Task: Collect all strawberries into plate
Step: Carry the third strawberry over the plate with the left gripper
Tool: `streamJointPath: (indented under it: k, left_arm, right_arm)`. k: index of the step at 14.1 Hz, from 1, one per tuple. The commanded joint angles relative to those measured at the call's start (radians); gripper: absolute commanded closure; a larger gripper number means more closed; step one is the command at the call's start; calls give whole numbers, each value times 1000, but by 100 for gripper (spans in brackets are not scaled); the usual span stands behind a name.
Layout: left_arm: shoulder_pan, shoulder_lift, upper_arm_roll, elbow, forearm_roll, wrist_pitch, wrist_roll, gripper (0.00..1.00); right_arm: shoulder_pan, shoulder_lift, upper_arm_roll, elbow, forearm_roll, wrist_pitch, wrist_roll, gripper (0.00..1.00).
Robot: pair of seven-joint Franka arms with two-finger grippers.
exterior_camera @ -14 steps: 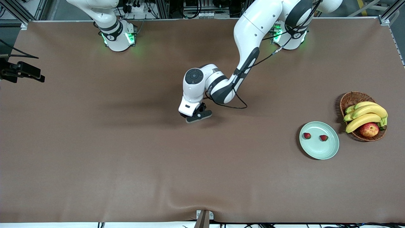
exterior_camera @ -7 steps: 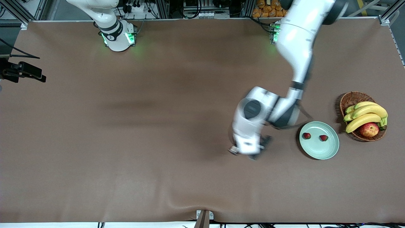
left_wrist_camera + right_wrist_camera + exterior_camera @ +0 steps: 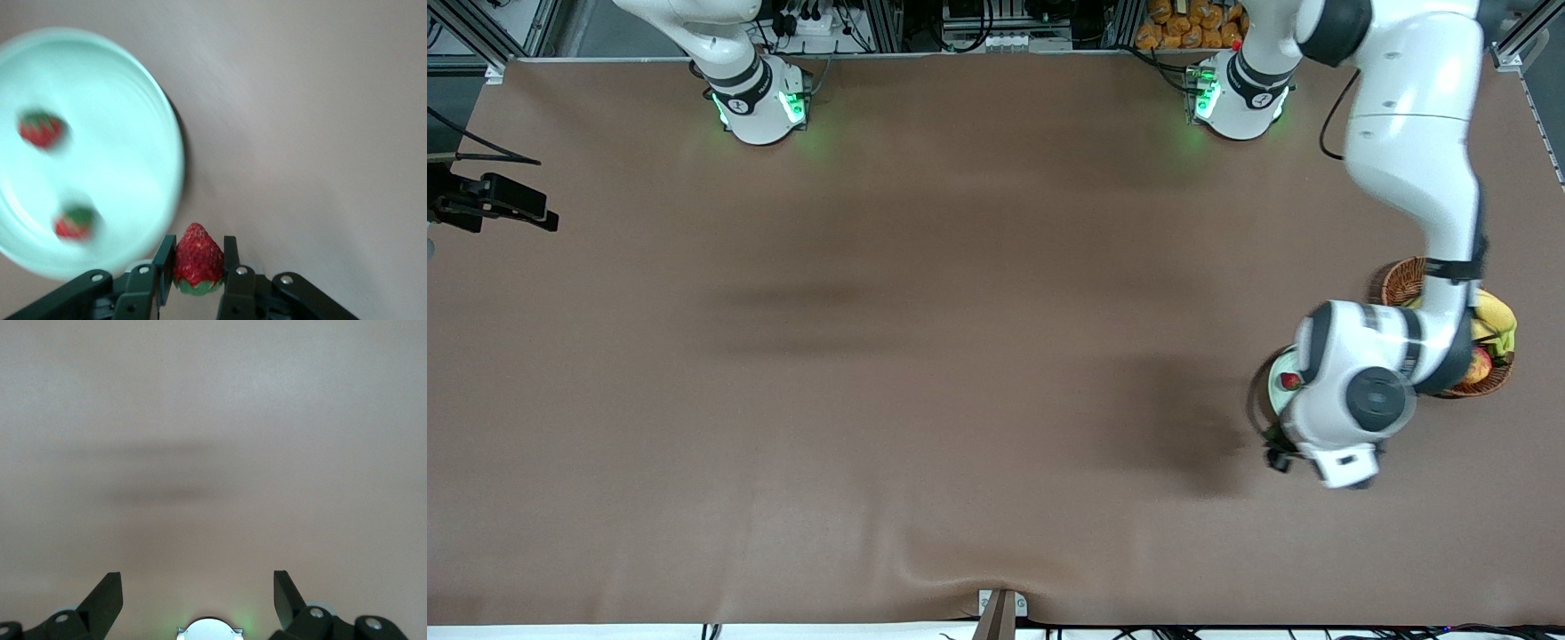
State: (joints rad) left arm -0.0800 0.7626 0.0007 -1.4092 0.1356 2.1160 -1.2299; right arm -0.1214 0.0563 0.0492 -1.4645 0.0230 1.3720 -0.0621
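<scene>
A brown cloth is covering the table (image 3: 925, 356) from end to end, with the two arm bases glowing green along the edge farthest from the front camera. The left arm is reaching down toward the left arm's end of the table, and its wrist housing is hanging over the plate (image 3: 1274, 378), hiding most of it in the front view; only a sliver of the pale green rim is showing, with one strawberry (image 3: 1288, 380) peeking out beside the housing. A wicker basket (image 3: 1403, 280) of bananas (image 3: 1494, 316) and an apple (image 3: 1481, 364) is sitting just beside the plate, partly covered by the arm.

In the left wrist view, the left gripper (image 3: 198, 267) is pinching a third strawberry (image 3: 197, 257) between its pads, tip pointing away from the camera and green cap toward the fingers. It is hovering just off the rim of the plate (image 3: 163, 127), over the cloth rather than the dish. Two strawberries are lying inside the plate, apart from each other: one (image 3: 41, 129) and another (image 3: 75, 223).

The right arm is waiting near its base; the right gripper (image 3: 198, 593) is standing spread wide over bare cloth, holding nothing.
</scene>
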Motion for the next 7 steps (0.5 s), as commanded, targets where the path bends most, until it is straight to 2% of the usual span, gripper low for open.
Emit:
streamJointPath:
  k: [1, 3, 7]
  left_arm:
    - [74, -135, -19, -179, 25, -10, 126, 100]
    - [109, -157, -19, -250, 25, -2, 232, 100]
    - [138, -146, -21, -286, 25, 1, 311, 100]
  right_arm:
    - [-11, -4, 9, 1, 14, -7, 19, 0]
    - [-9, -4, 11, 1, 15, -7, 18, 0]
    - [-4, -3, 14, 3, 15, -4, 19, 0]
